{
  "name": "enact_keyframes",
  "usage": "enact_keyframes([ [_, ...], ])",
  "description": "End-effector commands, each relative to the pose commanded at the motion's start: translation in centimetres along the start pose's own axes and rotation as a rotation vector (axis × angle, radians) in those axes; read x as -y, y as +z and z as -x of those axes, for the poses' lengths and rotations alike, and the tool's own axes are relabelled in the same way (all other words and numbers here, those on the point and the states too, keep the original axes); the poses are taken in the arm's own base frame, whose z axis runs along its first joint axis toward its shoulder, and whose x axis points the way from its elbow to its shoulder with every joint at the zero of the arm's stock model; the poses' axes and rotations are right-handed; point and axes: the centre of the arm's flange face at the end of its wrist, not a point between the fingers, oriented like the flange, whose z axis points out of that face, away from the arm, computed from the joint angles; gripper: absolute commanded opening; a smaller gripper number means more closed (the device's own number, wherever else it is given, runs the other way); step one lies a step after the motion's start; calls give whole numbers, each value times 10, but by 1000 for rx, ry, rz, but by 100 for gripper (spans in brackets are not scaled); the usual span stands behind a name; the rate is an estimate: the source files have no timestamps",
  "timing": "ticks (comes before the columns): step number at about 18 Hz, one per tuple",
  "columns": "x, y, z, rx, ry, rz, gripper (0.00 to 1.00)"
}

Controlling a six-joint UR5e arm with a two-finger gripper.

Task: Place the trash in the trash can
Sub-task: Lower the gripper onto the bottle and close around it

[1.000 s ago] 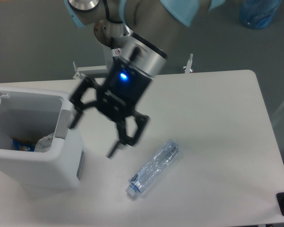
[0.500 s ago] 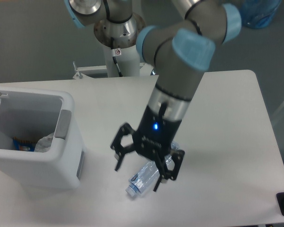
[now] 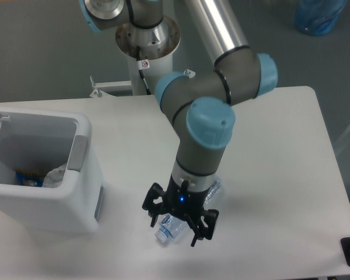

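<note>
The black two-finger gripper [image 3: 179, 220] is still coming down, its fingers spread open well above the crushed clear plastic bottle [image 3: 170, 226] near the white table's [image 3: 280, 151] front edge, ready to grab it for the white boxy trash can [image 3: 44, 198] at the left edge

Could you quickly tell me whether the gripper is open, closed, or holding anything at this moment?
Gripper: open, fingers spread above the bottle on the table, nothing held yet.
</note>
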Motion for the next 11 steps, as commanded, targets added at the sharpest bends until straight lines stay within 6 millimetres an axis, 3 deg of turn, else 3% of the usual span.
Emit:
enact_keyframes([
  [6, 13, 64, -16, 28, 56, 142, 100],
  [11, 19, 82, -28, 19, 95, 180, 100],
])
